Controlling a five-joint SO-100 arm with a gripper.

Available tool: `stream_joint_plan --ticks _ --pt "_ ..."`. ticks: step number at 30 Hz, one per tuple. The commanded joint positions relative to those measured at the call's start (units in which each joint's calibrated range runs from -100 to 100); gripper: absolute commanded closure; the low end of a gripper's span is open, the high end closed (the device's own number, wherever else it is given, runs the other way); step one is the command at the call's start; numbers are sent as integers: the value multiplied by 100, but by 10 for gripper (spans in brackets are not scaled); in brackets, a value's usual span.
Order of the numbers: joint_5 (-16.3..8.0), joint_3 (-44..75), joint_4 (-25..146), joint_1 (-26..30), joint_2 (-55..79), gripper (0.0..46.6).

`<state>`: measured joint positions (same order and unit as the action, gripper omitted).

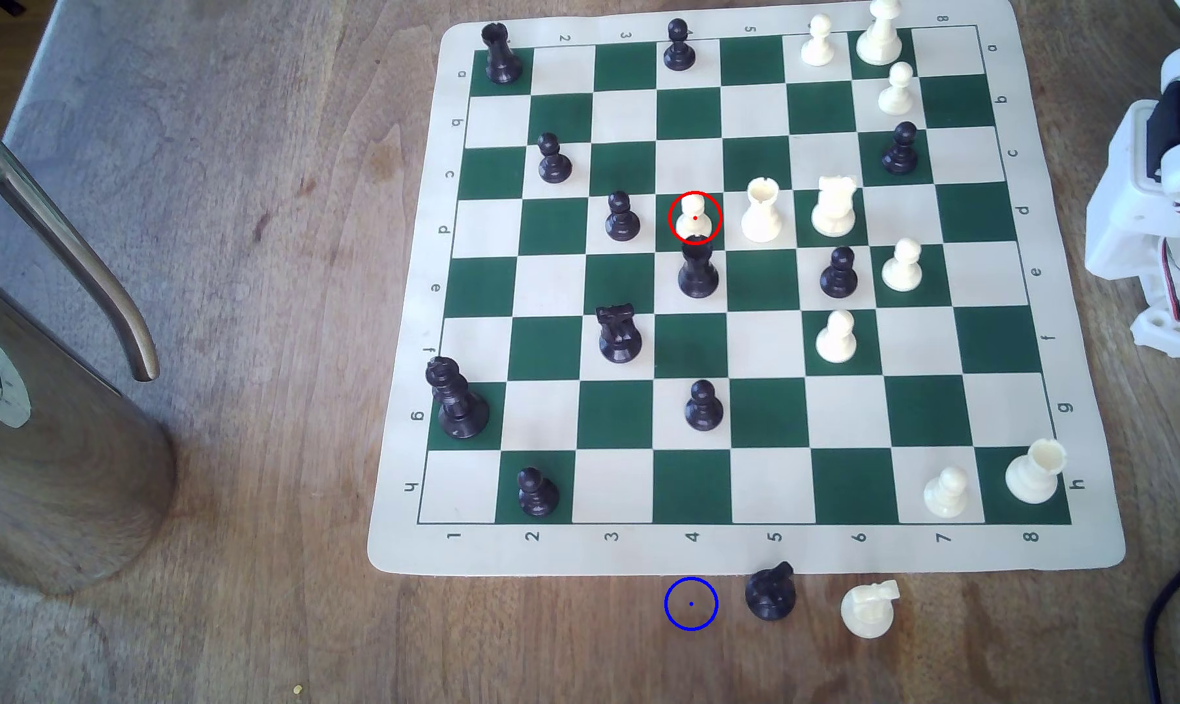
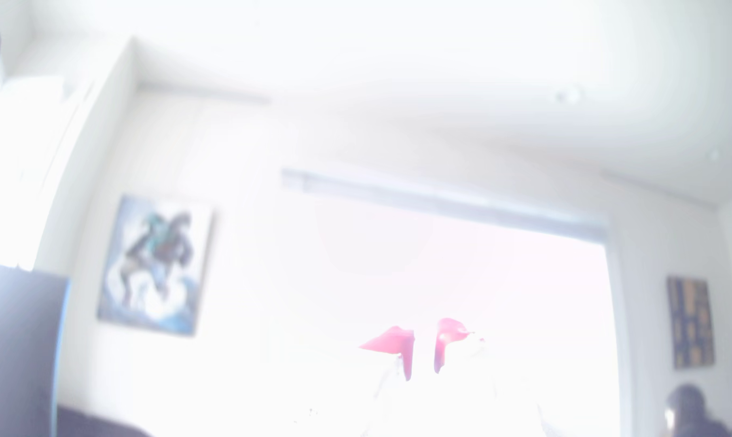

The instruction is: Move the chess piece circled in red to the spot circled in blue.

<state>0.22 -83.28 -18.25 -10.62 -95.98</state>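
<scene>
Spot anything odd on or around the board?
Two knights, one black and one white, stand off the mat on the bare table. The wrist view is washed out by glare, aimed at the room.

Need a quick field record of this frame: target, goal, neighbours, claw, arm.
target: white pawn in the red ring, upright on a green square
goal: blue ring on bare wood, just off the board's near edge
neighbours: black piece on the next square nearer the camera; white rook on the exterior view's right
beside goal: black knight
claw: red tips slightly apart, holding nothing, pointed at the room
arm: white base at the exterior view's right
</scene>
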Motion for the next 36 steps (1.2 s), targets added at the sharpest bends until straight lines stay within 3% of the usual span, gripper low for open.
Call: stream_joint_plan --ticks 1,6,7,8,11,17,19,23,30,36 --pt "-39 830 1399 -350 14 440" --pt "24 1293 3274 -522 22 425" --pt "88 1383 3561 -491 22 445" --pt "200 1601 4159 -373 158 464" --pt "225 2009 5019 -162 667 464" --pt "117 2535 5830 354 2280 464" --pt "-54 2825 5936 464 2832 464" --pt "-630 4167 6403 479 4369 464" --pt "-1192 5771 7451 393 6109 464" --pt "-1509 6805 8409 268 7289 464"
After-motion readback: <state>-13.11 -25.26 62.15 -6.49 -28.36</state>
